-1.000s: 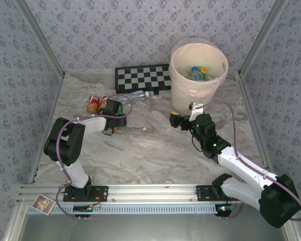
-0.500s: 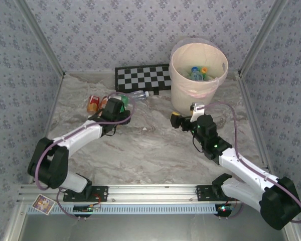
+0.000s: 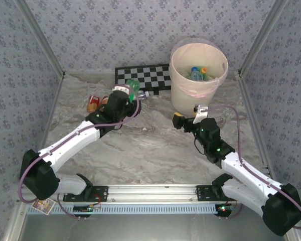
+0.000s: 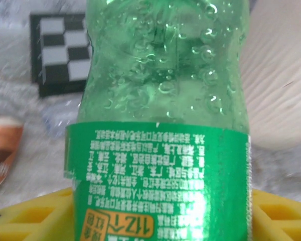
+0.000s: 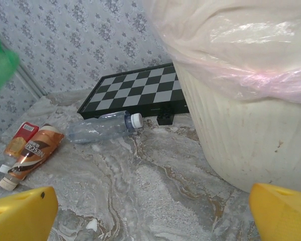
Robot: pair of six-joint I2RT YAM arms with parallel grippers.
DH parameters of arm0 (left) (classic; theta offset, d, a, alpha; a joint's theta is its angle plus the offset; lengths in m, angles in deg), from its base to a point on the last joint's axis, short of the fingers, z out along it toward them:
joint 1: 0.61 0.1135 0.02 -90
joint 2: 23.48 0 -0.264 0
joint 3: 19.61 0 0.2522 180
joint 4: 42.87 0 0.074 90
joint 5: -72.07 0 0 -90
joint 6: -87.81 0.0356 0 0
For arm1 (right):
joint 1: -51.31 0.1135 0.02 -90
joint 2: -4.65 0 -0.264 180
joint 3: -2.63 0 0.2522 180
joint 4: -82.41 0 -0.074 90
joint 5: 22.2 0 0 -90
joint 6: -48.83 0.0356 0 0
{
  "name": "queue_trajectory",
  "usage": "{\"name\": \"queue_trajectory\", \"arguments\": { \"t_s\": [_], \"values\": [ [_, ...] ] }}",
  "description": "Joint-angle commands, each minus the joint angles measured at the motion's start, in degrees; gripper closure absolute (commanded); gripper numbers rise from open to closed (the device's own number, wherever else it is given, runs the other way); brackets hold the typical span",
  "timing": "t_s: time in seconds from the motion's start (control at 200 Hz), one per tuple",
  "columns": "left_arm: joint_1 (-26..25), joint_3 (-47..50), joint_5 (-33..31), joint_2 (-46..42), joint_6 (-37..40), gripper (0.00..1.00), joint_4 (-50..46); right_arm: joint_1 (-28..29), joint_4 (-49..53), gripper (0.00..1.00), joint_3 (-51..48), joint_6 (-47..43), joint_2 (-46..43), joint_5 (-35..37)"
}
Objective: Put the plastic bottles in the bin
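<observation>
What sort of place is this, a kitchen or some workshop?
Probably a robot test booth: a left arm and right arm bolted to a metal rail, patterned panel walls boxing in a marble-look table, and a bin with bottles inside as a staged chore.

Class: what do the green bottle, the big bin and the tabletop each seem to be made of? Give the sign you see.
Green bottle: glossy translucent plastic; light shines through, droplets or bubbles show. Bin: matte cream plastic, probably; ribbed wall, with a thin clear film liner. Tabletop: marble-look grey veining; stone or print, cannot tell.
</observation>
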Motion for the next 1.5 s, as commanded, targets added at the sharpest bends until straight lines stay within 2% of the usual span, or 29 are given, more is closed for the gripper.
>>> {"name": "queue_trajectory", "arguments": {
  "t_s": [0.0,0.39,0.825,0.905,1.104,1.494],
  "values": [
    [-2.42,-8.27,-0.45,2.3,1.73,0.35,0.52,-0.39,-1.26,0.0,-0.85,0.88,-1.72,2.44],
    [-5.99,-44.69,4.03,24.27,4.55,0.35,-6.62,-0.38,-2.58,0.0,-3.03,1.6,-6.88,3.8],
    [-7.47,-96.41,7.9,56.69,4.23,0.34,-19.4,-0.46,-2.76,0.0,-2.94,1.68,-6.63,3.25],
    [-7.43,-99.08,8.58,59.05,4.23,0.34,-17.6,-0.44,-2.76,0.0,-3.02,1.73,-6.45,3.27],
    [-7.58,-97.34,8.79,60.15,4.58,0.34,-13.8,-0.46,-2.76,0.0,-2.92,1.74,-6.47,2.93],
    [-7.51,-97.34,8.04,60.66,4.94,0.34,-13.79,-0.5,-2.76,0.0,-2.85,1.83,-6.19,2.85]
  ]
}}
